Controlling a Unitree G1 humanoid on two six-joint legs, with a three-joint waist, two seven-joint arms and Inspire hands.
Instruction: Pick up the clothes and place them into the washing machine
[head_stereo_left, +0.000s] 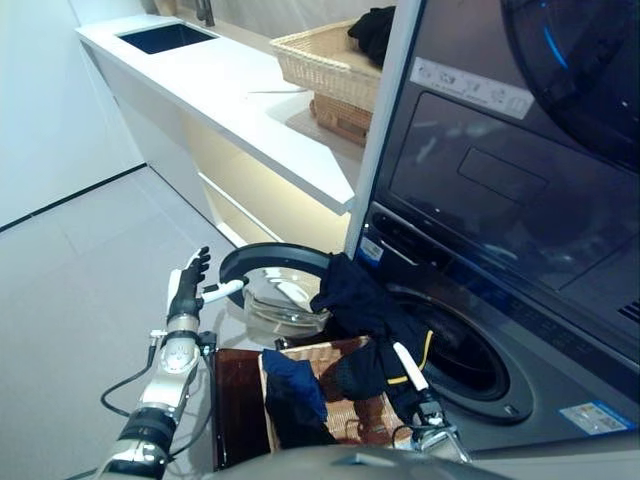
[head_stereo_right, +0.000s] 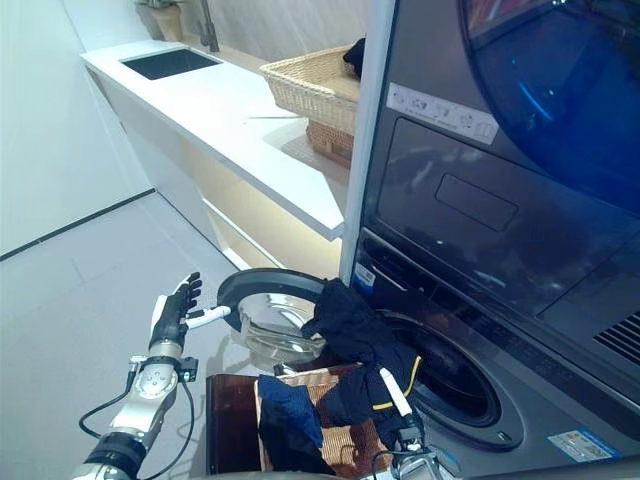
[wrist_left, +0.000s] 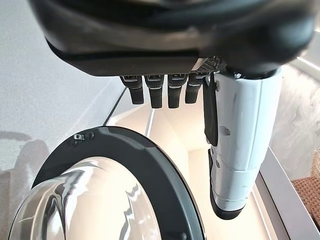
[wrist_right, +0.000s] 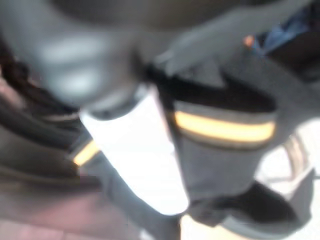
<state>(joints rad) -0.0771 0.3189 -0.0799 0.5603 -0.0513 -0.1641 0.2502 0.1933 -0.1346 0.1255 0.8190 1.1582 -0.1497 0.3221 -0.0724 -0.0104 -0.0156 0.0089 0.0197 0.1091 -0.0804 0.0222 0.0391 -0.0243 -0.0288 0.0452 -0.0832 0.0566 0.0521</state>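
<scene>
A dark navy garment (head_stereo_left: 356, 300) with yellow trim hangs from the rim of the washing machine's round opening (head_stereo_left: 462, 358) down over my right hand (head_stereo_left: 409, 369). That hand is shut on it, its white thumb (wrist_right: 145, 155) pressed against the cloth by a yellow stripe (wrist_right: 222, 127). A blue garment (head_stereo_left: 296, 388) lies in a wicker basket (head_stereo_left: 352, 418) on a dark brown stand (head_stereo_left: 236, 400) before the machine. My left hand (head_stereo_left: 187, 287) is open, its fingers (wrist_left: 156, 94) straight, just left of the swung-open glass door (head_stereo_left: 272, 292) and apart from it.
A white counter (head_stereo_left: 250, 100) with a sink (head_stereo_left: 165, 38) runs along the back left. On it stands a wicker basket (head_stereo_left: 325, 62) with dark cloth (head_stereo_left: 375, 30) inside. A dark-fronted dryer (head_stereo_left: 520, 150) sits above the washer. Grey floor (head_stereo_left: 80, 300) spreads out at left.
</scene>
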